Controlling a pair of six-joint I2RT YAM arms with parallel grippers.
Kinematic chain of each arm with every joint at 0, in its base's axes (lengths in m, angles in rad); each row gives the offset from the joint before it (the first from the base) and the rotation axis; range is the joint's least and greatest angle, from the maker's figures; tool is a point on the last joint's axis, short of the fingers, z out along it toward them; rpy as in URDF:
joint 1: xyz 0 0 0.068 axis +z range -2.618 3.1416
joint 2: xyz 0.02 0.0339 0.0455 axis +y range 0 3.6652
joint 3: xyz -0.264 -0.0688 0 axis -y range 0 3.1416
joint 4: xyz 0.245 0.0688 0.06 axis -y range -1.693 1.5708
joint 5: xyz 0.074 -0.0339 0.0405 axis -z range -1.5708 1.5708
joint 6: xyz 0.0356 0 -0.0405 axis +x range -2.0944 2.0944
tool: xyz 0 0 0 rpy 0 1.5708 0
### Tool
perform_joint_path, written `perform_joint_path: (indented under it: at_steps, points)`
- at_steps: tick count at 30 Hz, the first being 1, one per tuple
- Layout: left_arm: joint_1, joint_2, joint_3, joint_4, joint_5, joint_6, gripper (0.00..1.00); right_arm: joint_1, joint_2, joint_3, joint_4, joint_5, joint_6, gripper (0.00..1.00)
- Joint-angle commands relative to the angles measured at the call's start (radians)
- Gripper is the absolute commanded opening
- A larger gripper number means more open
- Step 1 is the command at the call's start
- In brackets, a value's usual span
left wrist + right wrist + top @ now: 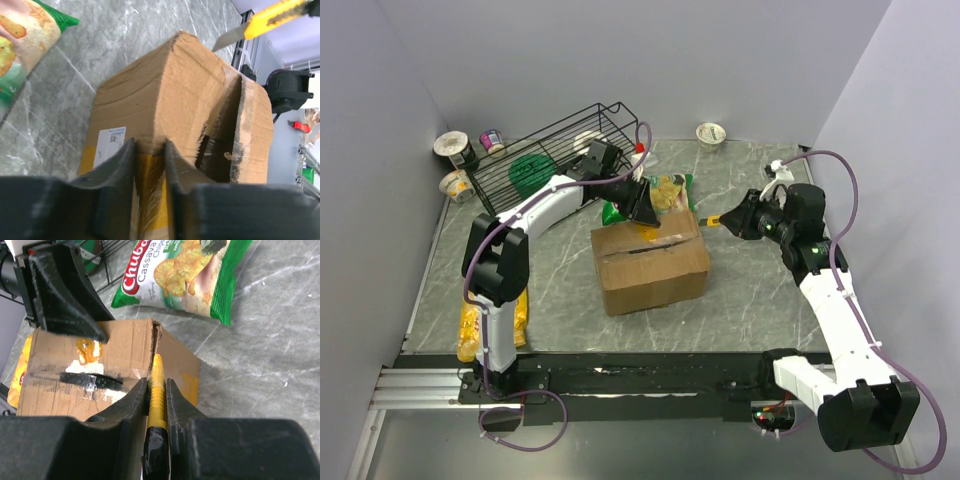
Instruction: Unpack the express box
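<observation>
Count: one cardboard box (pixel 650 265) mid-table, one yellow knife (pixel 157 367), one green chip bag (pixel 665 190) just behind the box, one yellow bag (pixel 468 330) near left. The right gripper (pixel 157 387) is clamped on the knife, right of the box. The left gripper (pixel 150 150) touches the box's far top edge, fingers nearly together, can't tell if it's pinching.

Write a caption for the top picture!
Left gripper pinches the express box; right gripper holds a yellow knife beside it.
</observation>
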Motion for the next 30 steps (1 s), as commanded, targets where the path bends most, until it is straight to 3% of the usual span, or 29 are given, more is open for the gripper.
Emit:
perform_joint_path:
  at_steps: [1,7,30]
  points:
    - [0.002,0.015,-0.023,0.011,-0.064,-0.001,0.15,0.012,-0.011,0.051,-0.108,-0.014,-0.02,0.0]
    - [0.003,0.025,-0.006,0.025,-0.08,-0.03,0.08,0.013,-0.025,0.051,-0.148,-0.017,-0.009,0.0]
    - [0.016,0.047,0.037,0.048,-0.156,-0.081,0.06,0.013,-0.123,0.112,-0.415,-0.042,-0.026,0.0]
